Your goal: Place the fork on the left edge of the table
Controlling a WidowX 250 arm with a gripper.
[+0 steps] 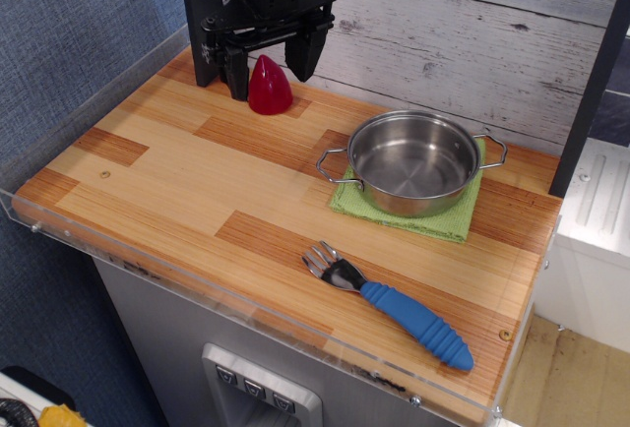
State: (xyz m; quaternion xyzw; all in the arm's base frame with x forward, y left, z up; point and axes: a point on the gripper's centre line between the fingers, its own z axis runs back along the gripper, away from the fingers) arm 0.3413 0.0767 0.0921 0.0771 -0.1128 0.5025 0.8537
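The pot point(413, 161) sits toward the right side of the tabletop point(187, 191), a shiny steel pan with two loop handles, empty inside, and everything else is placed from it. Right under the pot lies a green cloth point(448, 218), its edges poking out at the front and the right. Down toward the near edge, in front of the pot and clear of the cloth, there's the fork point(389, 303): it lies flat on the wood, silver tines pointing up-left toward the pot's left handle, thick ribbed blue handle running away to the lower right, almost to the front-right corner. Nothing is touching it.

Now swing to the far left of the pot, up by the back wall. There's the pincer point(270, 63), black, hanging above the wood with its two fingers pointing down and spread apart, open, gripping nothing. Between those fingers and just in front of them stands a red cone-shaped object point(269, 86), upright on the tabletop; whether the fingers touch it, I can't tell from this angle. The pincer is well apart from the fork, with the pot sitting off to the right of the line between the two.

Far left of the pot, the planks run bare out to the clear acrylic rim point(69, 235) that wraps the edge.
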